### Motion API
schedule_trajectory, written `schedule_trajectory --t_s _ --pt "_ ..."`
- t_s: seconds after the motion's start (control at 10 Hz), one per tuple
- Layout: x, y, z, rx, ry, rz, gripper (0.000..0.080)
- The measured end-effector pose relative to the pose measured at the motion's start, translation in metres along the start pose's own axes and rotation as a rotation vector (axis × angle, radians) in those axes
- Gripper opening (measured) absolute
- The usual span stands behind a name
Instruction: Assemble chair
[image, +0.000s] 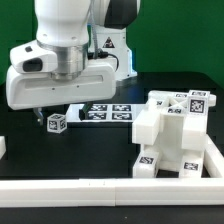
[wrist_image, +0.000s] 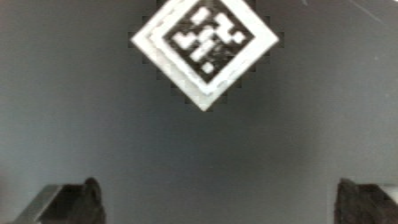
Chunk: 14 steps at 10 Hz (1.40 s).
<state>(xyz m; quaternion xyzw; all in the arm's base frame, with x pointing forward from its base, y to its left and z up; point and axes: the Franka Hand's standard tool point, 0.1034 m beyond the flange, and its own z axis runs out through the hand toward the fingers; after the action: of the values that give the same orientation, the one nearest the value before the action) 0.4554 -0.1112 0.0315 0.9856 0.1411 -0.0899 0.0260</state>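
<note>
I read pincer (wrist_image: 222, 203) wide, empty, wrist view only, above small cube (wrist_image: 205, 42), exterior view adds assembled chair pieces (image: 172, 135) at worktop (image: 90, 150) edge

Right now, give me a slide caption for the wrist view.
Open tool hovering above a small tagged white cube on the dark table.

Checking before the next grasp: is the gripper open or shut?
Open: the gripper fingertips stand wide apart in the wrist view, nothing between them.
</note>
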Motion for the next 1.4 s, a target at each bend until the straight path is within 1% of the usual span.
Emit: schedule_trajectory --t_s 0.1,0.2,0.3,0.4,0.5,0.7,0.8,0.9,1.0,1.1,1.2,1.3,1.4 --pt "-0.001 -0.002 0.002 0.022 -0.004 0.156 0.0649" --pt "-0.002 -0.005 0.004 0.049 -0.023 0.285 0.0649" --pt "0.001 -0.004 0.004 0.073 -0.03 0.362 0.0649" --pt "0.006 -0.004 0.002 0.066 0.018 0.389 0.0649" --pt "0.005 -0.007 0.004 0.072 0.013 0.414 0.0649" --pt "0.006 -0.006 0.004 0.072 0.013 0.405 0.0649" --pt "0.002 -0.001 0.003 0.123 -0.076 0.446 0.0649" --pt "0.007 0.009 0.001 0.139 -0.095 0.463 0.0649" --pt "-0.001 0.01 -0.001 0.178 -0.204 0.476 0.0649" --pt "-0.003 0.015 -0.003 0.222 -0.339 0.5 0.0649" --pt "0.001 0.022 -0.002 0.246 -0.409 0.507 0.0649" --pt "-0.007 0.023 0.0 0.277 -0.517 0.507 0.0649" --pt "-0.01 0.026 0.003 0.304 -0.612 0.506 0.0649"
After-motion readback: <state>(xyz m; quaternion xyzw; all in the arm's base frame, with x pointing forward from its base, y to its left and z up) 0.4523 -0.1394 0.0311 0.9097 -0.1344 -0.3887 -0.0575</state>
